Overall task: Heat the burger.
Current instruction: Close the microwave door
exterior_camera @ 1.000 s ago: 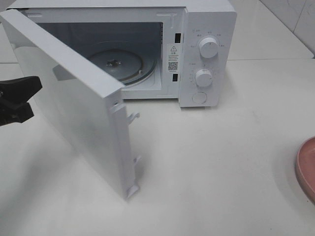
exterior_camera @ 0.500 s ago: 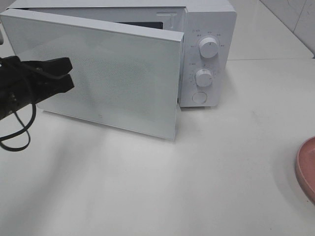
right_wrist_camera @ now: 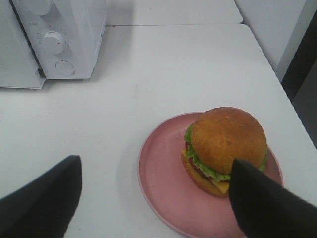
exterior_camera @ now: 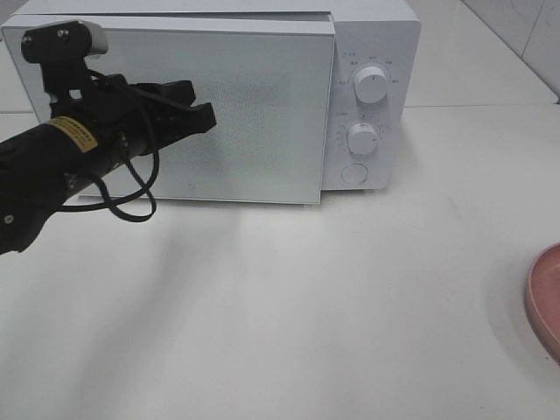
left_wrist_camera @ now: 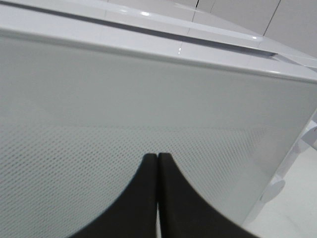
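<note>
burger (right_wrist_camera: 225, 148) sitting on pink plate (right_wrist_camera: 161, 183), well apart from microwave (exterior_camera: 367, 52); looking soft, stacked, squashable, so gripping low at the sides. right gripper (right_wrist_camera: 156, 201) hovering wide open, left gripper (left_wrist_camera: 157, 163) pressing door (exterior_camera: 254, 114), pinched closed.

A kitchen-like test setup: a white microwave (exterior_camera: 210, 96) on a plain white table (exterior_camera: 350, 297) beside tiled wall (exterior_camera: 525, 35).

The microwave door (exterior_camera: 254, 114) hides the whole inside, and the left arm (exterior_camera: 79, 153) covers part of the door front. The tiny print around the knobs (exterior_camera: 372, 86) is too small to read. From up high only a sliver of the pink plate (exterior_camera: 547, 302) shows, so the burger (right_wrist_camera: 225, 148) sits out of frame there. The right claw (right_wrist_camera: 153, 198) has its finger bases cut off by the edge.
</note>
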Controlling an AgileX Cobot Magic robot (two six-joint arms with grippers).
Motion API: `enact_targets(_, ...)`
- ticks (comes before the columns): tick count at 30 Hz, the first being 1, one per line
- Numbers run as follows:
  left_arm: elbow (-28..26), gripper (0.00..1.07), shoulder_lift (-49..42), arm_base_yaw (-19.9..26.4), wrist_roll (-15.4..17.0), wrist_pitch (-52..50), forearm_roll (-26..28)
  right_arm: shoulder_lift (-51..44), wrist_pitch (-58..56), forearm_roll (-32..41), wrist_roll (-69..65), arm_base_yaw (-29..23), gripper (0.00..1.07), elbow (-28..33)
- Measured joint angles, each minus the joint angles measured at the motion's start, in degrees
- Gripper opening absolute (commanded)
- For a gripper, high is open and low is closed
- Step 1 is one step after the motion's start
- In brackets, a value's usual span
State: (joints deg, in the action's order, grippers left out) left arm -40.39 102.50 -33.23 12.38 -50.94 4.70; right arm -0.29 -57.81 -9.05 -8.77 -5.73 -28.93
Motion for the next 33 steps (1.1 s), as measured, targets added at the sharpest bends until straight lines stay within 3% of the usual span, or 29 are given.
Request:
enact_targets(3,-4.4,0.0,2.2,-1.6,-1.7,2.0,2.2,0.0,0.0,0.0,0.0,0.0,0.76,0.0)
enact_targets(6,-5.3,0.0,2.7,-1.9,-1.8,2.5,2.5,0.0,0.0,0.0,0.0,0.0,0.76,0.0)
enact_targets(8,-9.6,0.0,4.9,-2.5,-1.9,5.0,3.6,0.0,0.0,0.0,0.0,0.0,0.76,0.0)
enact_targets(14,-13.3,0.0,7.0,-3.2,-2.2,9.1,3.0,0.0,0.0,0.0,0.0,0.0,0.76,0.0)
enact_targets(16,-16.4,0.0,8.8,-3.7,-4.2,11.0,2.8,0.0,0.0,0.0,0.0,0.0,0.76,0.0)
enact_targets(20,-18.3,0.0,10.3,-4.0,-5.5,12.1,3.0,0.0,0.0,0.0,0.0,0.0,0.76,0.0)
enact_targets(28,-21.1,0.0,11.2,-4.1,-11.5,15.7,4.9,0.0,0.0,0.0,0.0,0.0,0.76,0.0)
enact_targets(33,-22.2,0.0,8.5,-4.0,-12.7,28.2,8.5,0.0,0.0,0.0,0.0,0.0,0.76,0.0)
